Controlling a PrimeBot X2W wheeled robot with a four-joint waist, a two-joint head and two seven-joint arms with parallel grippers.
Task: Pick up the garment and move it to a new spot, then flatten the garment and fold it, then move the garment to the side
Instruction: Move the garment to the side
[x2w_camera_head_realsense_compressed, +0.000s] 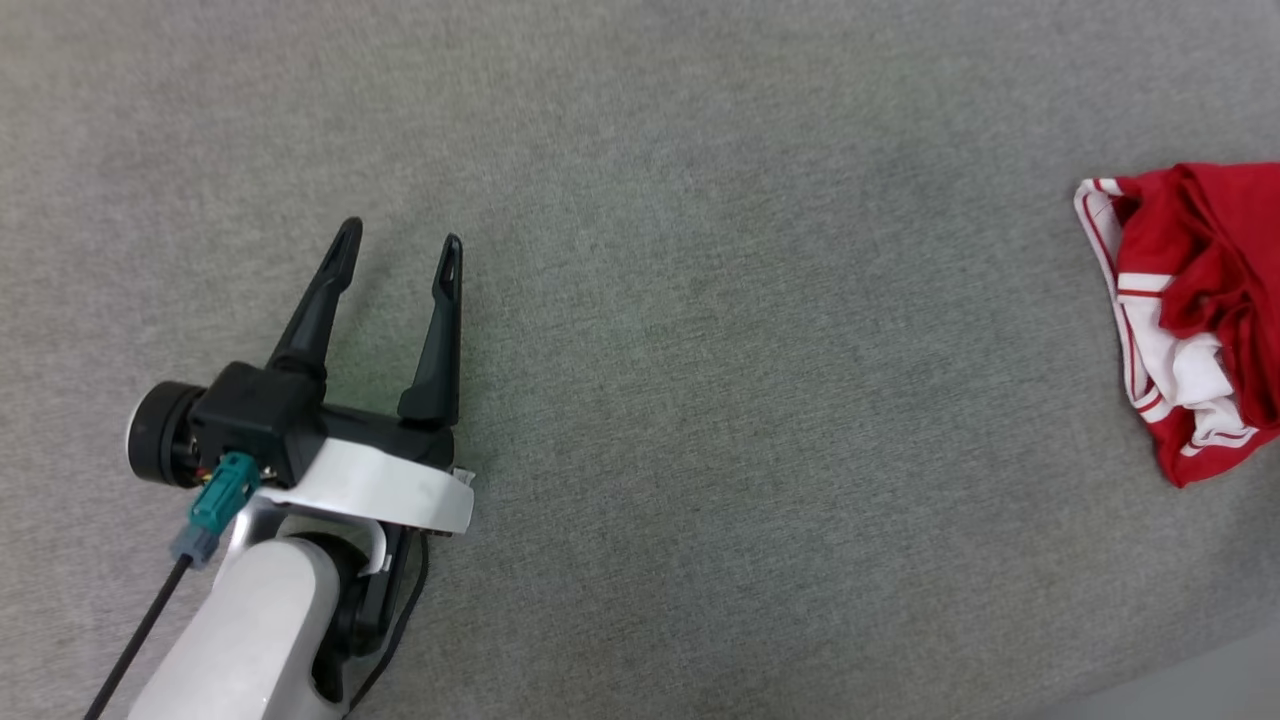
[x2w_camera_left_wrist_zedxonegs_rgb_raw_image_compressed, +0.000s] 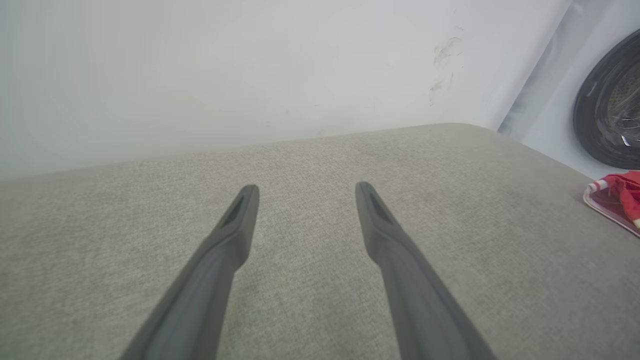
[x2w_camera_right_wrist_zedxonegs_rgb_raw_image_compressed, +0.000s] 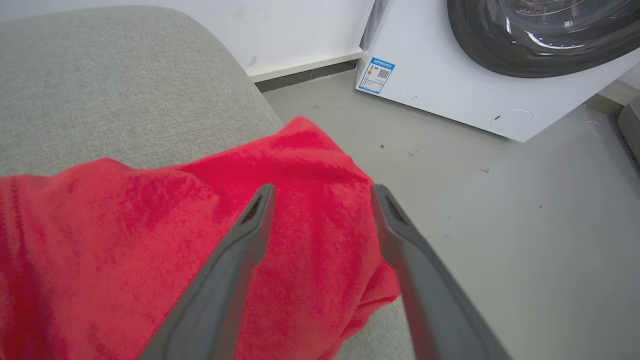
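Note:
The garment (x2w_camera_head_realsense_compressed: 1195, 310), a red jersey with white red-striped trim, lies bunched at the right edge of the grey cushioned surface (x2w_camera_head_realsense_compressed: 700, 300). My left gripper (x2w_camera_head_realsense_compressed: 398, 245) is open over bare fabric at the lower left, far from the garment, fingers spread with nothing between them (x2w_camera_left_wrist_zedxonegs_rgb_raw_image_compressed: 306, 192). A corner of the garment (x2w_camera_left_wrist_zedxonegs_rgb_raw_image_compressed: 617, 200) shows at the right of the left wrist view. My right gripper (x2w_camera_right_wrist_zedxonegs_rgb_raw_image_compressed: 322, 192) hovers open just above the garment's plain red cloth (x2w_camera_right_wrist_zedxonegs_rgb_raw_image_compressed: 150, 235) near the surface's corner, with no cloth pinched between its fingers.
A white washing machine (x2w_camera_right_wrist_zedxonegs_rgb_raw_image_compressed: 450, 80) with a dark round door (x2w_camera_right_wrist_zedxonegs_rgb_raw_image_compressed: 540, 35) stands on the grey floor (x2w_camera_right_wrist_zedxonegs_rgb_raw_image_compressed: 500, 225) beyond the surface's right edge. A white wall (x2w_camera_left_wrist_zedxonegs_rgb_raw_image_compressed: 225, 75) runs behind the far edge. The surface's edge shows at the lower right of the head view.

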